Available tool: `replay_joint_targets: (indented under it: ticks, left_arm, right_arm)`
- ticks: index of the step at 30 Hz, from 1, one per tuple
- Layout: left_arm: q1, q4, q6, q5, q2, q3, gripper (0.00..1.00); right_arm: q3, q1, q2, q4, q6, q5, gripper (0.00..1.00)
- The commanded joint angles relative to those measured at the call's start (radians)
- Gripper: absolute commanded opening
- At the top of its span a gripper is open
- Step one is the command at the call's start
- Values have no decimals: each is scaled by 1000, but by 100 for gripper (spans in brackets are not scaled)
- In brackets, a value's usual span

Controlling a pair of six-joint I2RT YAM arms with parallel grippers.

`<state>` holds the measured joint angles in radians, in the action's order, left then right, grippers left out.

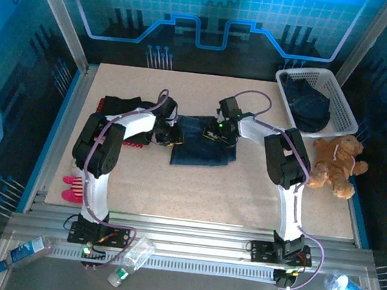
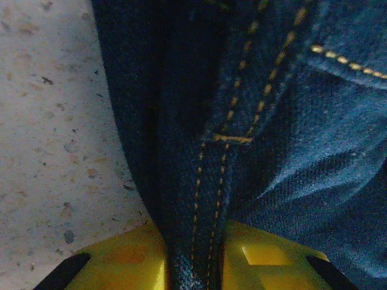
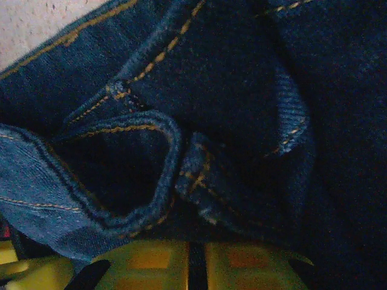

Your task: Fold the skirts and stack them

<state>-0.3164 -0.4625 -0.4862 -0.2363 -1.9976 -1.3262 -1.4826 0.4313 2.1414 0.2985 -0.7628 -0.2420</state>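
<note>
A dark blue denim skirt (image 1: 204, 145) lies partly folded at the table's middle. My left gripper (image 1: 174, 134) is at its left edge, and a stitched fold of the denim (image 2: 199, 199) runs down between its yellow fingers (image 2: 121, 266), which are partly open. My right gripper (image 1: 221, 130) is on the skirt's far part; its fingers (image 3: 151, 266) stand almost together, with the waistband (image 3: 163, 139) bunched right at their tips. A black skirt (image 1: 120, 103) and a red dotted skirt (image 1: 135, 143) lie beside the left arm, partly hidden by it.
A white basket (image 1: 342, 105) at the back right holds more dark cloth (image 1: 309, 107). A brown teddy bear (image 1: 333, 163) sits at the right edge, and a pink-and-white plush doll (image 1: 72, 188) lies at the front left. Plastic bottles (image 1: 130, 257) rest on the front rail.
</note>
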Motion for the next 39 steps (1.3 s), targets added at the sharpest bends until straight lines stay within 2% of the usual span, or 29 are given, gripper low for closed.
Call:
replay_joint_targets:
  ticks: [1,4,7,9,12,14,18,23,27,30,39]
  left_arm:
    - [10,-41,91,-45,-3,-14,26]
    - [10,-82,121,-22,30,-35,32]
    - [12,-107,117,-17,92,-44,46]
    - [12,-111,99,-10,143,-42,58]
    - [12,-91,63,7,215,-22,75]
    - [13,-65,39,12,256,-4,83]
    - [14,-22,-16,16,304,23,98]
    - [14,5,-83,-37,284,20,99]
    - [13,56,-140,-124,252,25,99]
    - [13,60,-153,-132,233,22,99]
    - [13,41,-147,-140,218,19,99]
  right_arm:
    - [109,26,-75,-35,-106,14,17]
    - [243,37,-192,-175,-207,50,18]
    - [309,18,-304,-218,-193,98,26]
    - [296,-11,-344,-187,-83,95,37]
    - [209,-40,-337,-14,158,161,53]
    - [166,-54,-310,49,308,196,55]
    - [70,-85,-237,141,485,93,57]
    - [42,-84,-190,135,548,-21,57]
    - [6,-76,-136,151,556,-2,57]
    - [-8,-69,-111,149,565,-28,56]
    - [-54,-40,-84,164,581,-52,39]
